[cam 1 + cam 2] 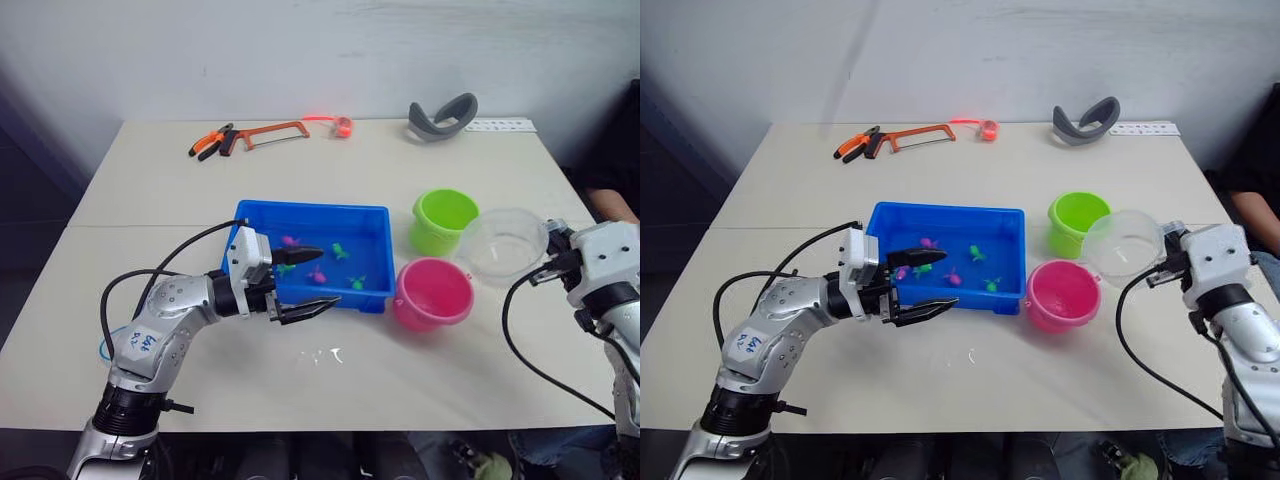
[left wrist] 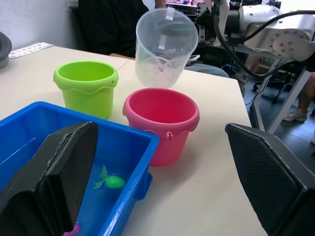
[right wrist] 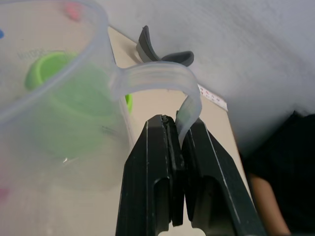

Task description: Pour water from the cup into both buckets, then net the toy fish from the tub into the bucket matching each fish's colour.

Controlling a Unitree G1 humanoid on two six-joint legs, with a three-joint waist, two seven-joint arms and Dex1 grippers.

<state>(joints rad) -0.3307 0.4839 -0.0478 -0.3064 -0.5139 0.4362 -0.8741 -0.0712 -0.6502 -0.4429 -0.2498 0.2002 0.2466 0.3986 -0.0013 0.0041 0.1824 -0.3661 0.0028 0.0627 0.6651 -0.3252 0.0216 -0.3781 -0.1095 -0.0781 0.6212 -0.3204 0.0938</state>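
We see the cup (image 2: 165, 46) tipped in the air above the pink bucket (image 1: 432, 293), beside the green bucket (image 1: 443, 221). It looks thin, light and slick, so we judge the handle the only sure hold. The right wrist view shows the right claw (image 3: 178, 142) pinched shut on that handle; the head views hide this. The left claw (image 1: 305, 283) gapes wide and empty over the tub (image 1: 370, 215) rim, fish (image 2: 110, 181) below.

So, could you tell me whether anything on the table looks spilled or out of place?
Yes: small wet patches glisten on the table in front of the tub, near the pink bucket. It looks like spilled water. Otherwise, nothing seems tipped.
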